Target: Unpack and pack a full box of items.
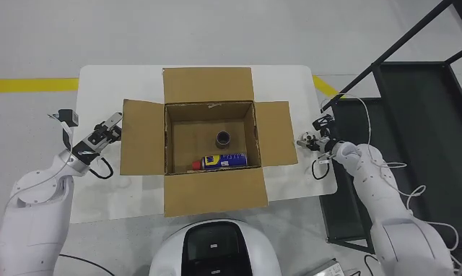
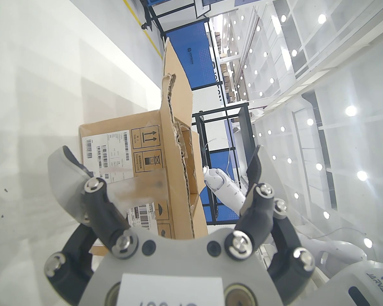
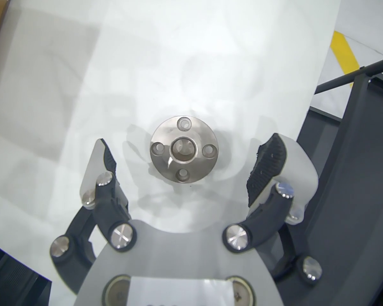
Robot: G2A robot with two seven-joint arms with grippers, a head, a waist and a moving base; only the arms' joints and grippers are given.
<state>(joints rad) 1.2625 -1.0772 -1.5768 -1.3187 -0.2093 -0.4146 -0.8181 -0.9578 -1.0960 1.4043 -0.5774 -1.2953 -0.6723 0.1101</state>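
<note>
An open cardboard box [image 1: 209, 84] stands mid-table with all flaps spread. Inside lie a blue and yellow spray can [image 1: 220, 161] with a red cap and a dark round roll [image 1: 224, 139]. A round metal flange [image 3: 183, 149] with several holes rests on the white table [image 3: 83, 81] just right of the box's right flap. My right gripper [image 3: 191, 157] hovers directly over the flange, open, fingers on either side and apart from it; from above it shows as the right gripper [image 1: 312, 140]. My left gripper [image 1: 108, 128] is open beside the box's left flap, facing the box [image 2: 140, 167].
A dark metal rack [image 1: 404, 131] stands right of the table, close to my right arm. A yellow floor line [image 1: 36, 84] runs behind the table's left side. Bare table surface lies behind and to both sides of the box.
</note>
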